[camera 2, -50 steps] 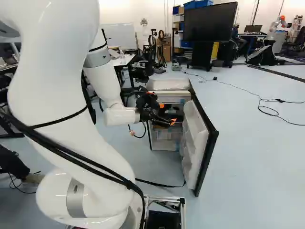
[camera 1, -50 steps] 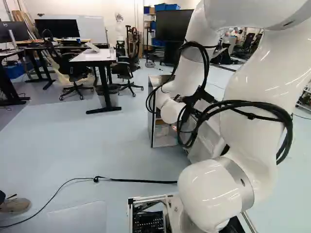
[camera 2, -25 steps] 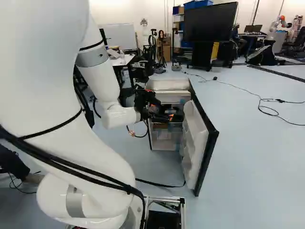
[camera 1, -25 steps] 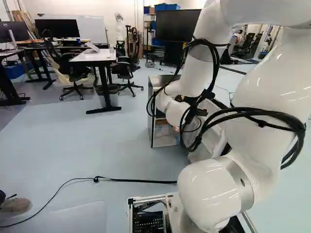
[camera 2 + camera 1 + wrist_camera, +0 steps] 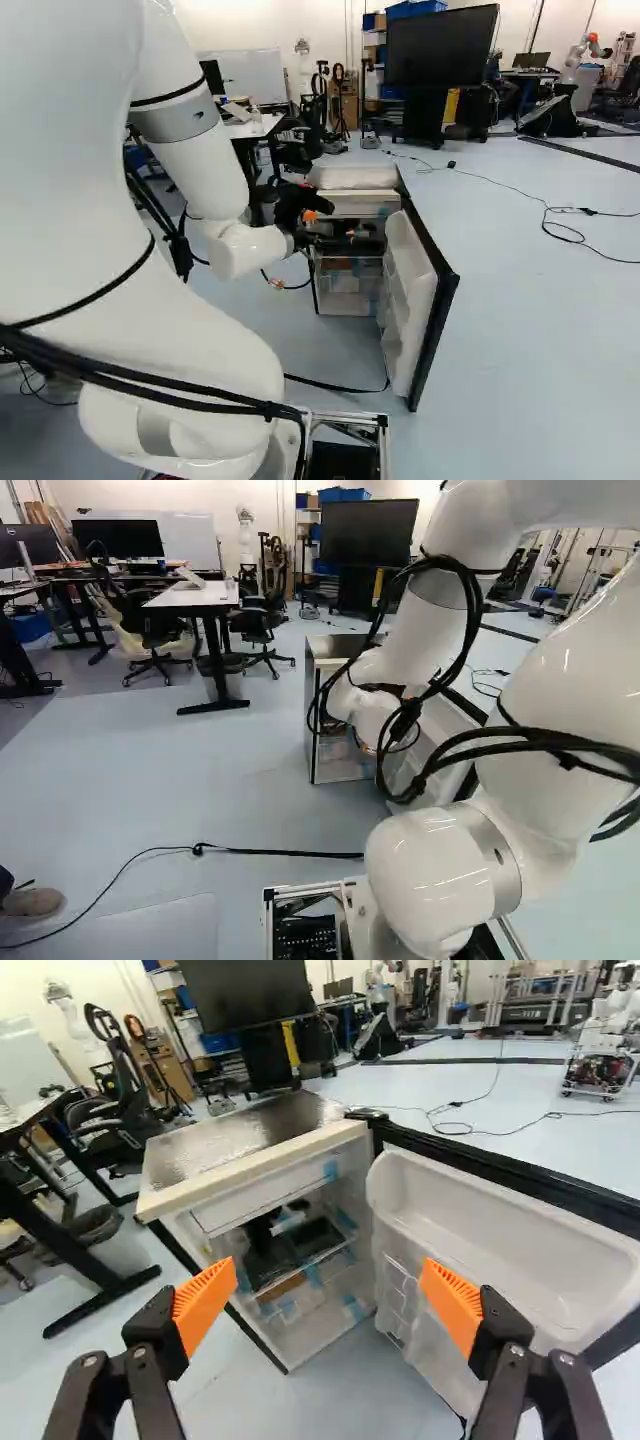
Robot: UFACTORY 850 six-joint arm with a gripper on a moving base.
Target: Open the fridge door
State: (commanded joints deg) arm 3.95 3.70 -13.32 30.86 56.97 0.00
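Observation:
The gripper [image 5: 345, 240] shows in the right base view in front of the fridge's upper part. In the wrist view the gripper [image 5: 325, 1305] stands open, nothing between its orange pads, facing the fridge. The small fridge [image 5: 250, 1155] has a pale top edge and shelves inside holding dark items. Its door [image 5: 480, 1230] stands wide open, with white inner bins facing the gripper's side and a black outer edge. In the right base view the door [image 5: 415, 300] swings out toward the base. The fingers do not appear to touch the door or fridge.
A desk [image 5: 195, 595] and office chairs [image 5: 258, 620] stand left of the fridge. A large screen [image 5: 440, 48] is behind it. A cable [image 5: 560, 225] lies on the floor to the right. Another robot [image 5: 610, 1030] stands at the far side.
The arm has shifted a little to the right in the left base view, its wrist turning and its upper links dropping lower. The fridge, its door and the base have stayed put.

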